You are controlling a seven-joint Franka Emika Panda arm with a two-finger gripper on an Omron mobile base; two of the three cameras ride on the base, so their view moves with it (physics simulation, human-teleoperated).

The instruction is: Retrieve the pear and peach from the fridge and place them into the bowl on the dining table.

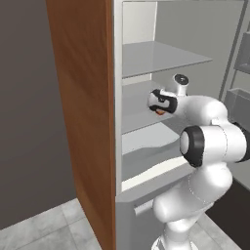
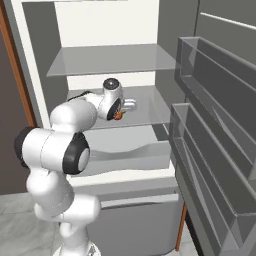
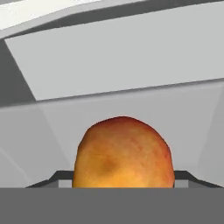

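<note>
Closest to the hand camera, the peach (image 3: 122,153) sits right between the gripper's (image 3: 122,186) two dark finger tips, which flank its left and right sides at the bottom of the hand view. The jaws appear closed on the fruit's widest part, though the contact points themselves are hidden low in that view, so a firm grip is a judgement rather than a certainty. From the base cameras the peach shows as a small orange patch under the hand (image 1: 160,111), on the middle shelf (image 2: 150,107) inside the fridge (image 2: 95,20).

The step in hand looks like securing the peach and drawing it out of the fridge. To do it well, the arm should lift the fruit slightly off the shelf before pulling back, keep the hand level so the round fruit does not roll between the pads, and retreat straight out along the shelf so that it clears the shelf above (image 1: 161,56) and the door bins (image 2: 215,130) on the right.

The peach is nearly round, though the part that shows in the hand view is wider than tall, its lower end hidden by the gripper. Its redder crown faces the open front of the fridge, its yellower side toward the hand.
</note>
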